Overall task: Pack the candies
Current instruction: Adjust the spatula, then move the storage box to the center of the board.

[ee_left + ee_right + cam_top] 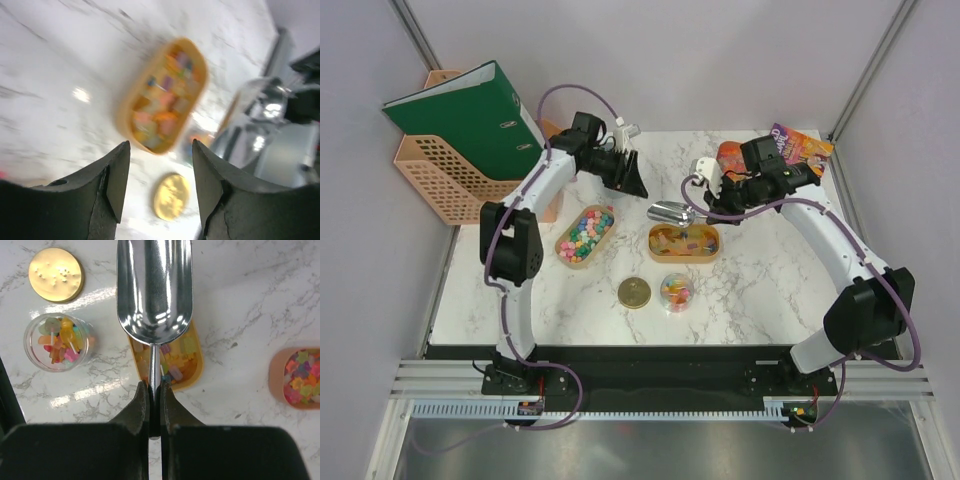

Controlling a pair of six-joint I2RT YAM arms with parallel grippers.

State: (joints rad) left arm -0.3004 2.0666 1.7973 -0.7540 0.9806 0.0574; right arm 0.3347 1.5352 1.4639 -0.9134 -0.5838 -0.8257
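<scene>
Partly packed: some candies (60, 337) sit in the clear jar (29, 347) toward the table's near edge, its gold lid (56, 274) off beside it, and more wait in two oval trays (563, 248); the right jaws clench the metal scoop (155, 285), the left jaws are released and empty.

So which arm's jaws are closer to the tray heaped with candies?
Left. The left jaws hang open just beyond that tray; the right jaws, shut on the scoop, sit farther off by the second tray.

On the marble bench (770, 270), the left tray (566, 254) holds mixed-colour candies (586, 232); a silver scoop (670, 212) hangs over the right tray (684, 259). Nearer the arms' bases, a gold lid (634, 292) lies just beside a clear cup (675, 291).
</scene>
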